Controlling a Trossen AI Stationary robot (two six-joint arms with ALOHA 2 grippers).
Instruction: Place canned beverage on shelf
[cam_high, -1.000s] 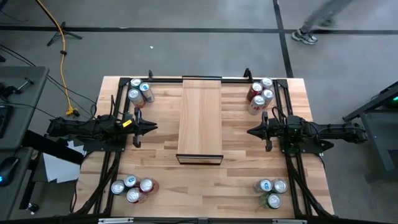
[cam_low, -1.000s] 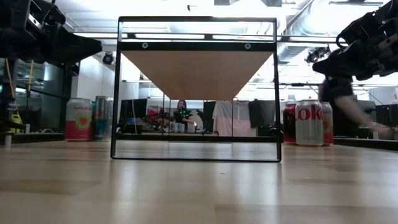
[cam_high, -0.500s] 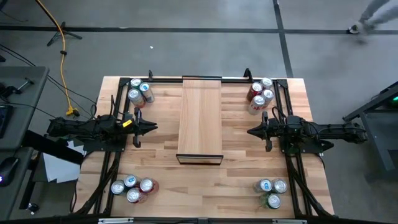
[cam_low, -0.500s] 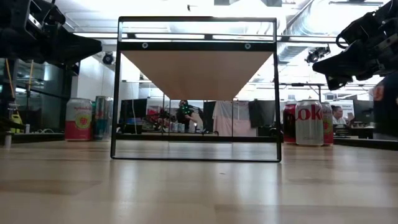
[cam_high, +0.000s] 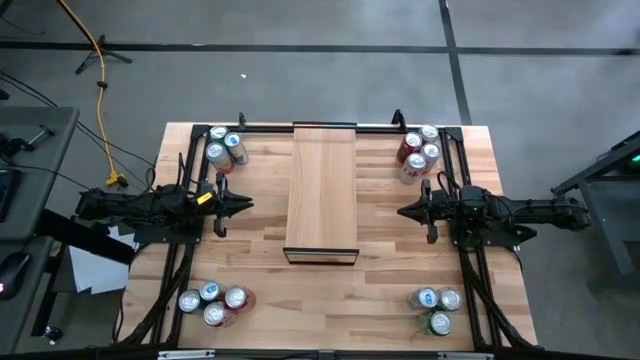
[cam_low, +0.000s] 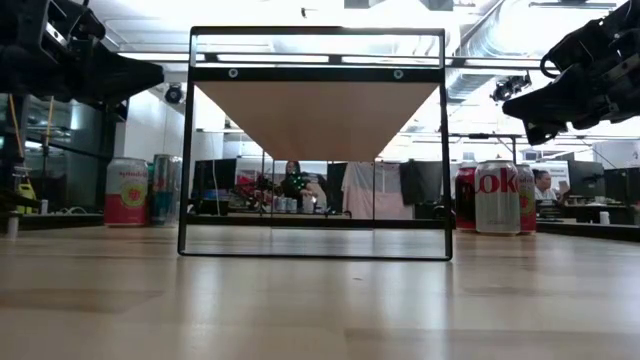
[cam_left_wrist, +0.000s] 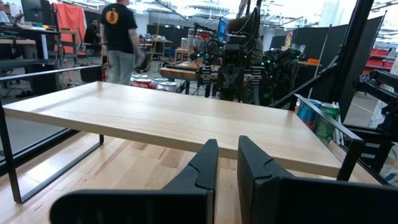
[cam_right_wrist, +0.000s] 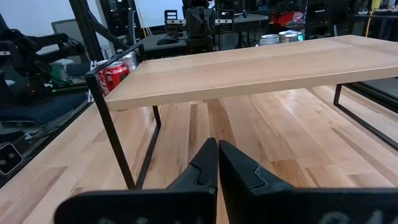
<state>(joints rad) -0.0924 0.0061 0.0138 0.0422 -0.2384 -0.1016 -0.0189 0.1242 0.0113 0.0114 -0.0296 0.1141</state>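
Observation:
The shelf (cam_high: 322, 190), a long pale wooden panel on a thin dark frame, stands on the table's middle, running from the far edge toward the near one. Canned beverages stand upright on the tabletop in clusters at its corners: far left (cam_high: 225, 146), far right (cam_high: 418, 152), near left (cam_high: 213, 303) and near right (cam_high: 436, 306). My left gripper (cam_high: 248, 205) hovers shut left of the shelf, pointing level at it (cam_left_wrist: 227, 146). My right gripper (cam_high: 402, 211) hovers shut on the shelf's right, also pointing at it (cam_right_wrist: 217, 146). Neither holds anything.
Bare tabletop lies between each gripper and the shelf, and between the shelf's near end (cam_high: 322, 256) and the table's near edge. Black arm frames (cam_high: 180, 250) run along both table sides. In the low view the shelf's panel (cam_low: 316, 115) sits well above the tabletop.
Both arms have kept still. A person on the floor beyond the table's far edge has walked toward the right and out of the high view.

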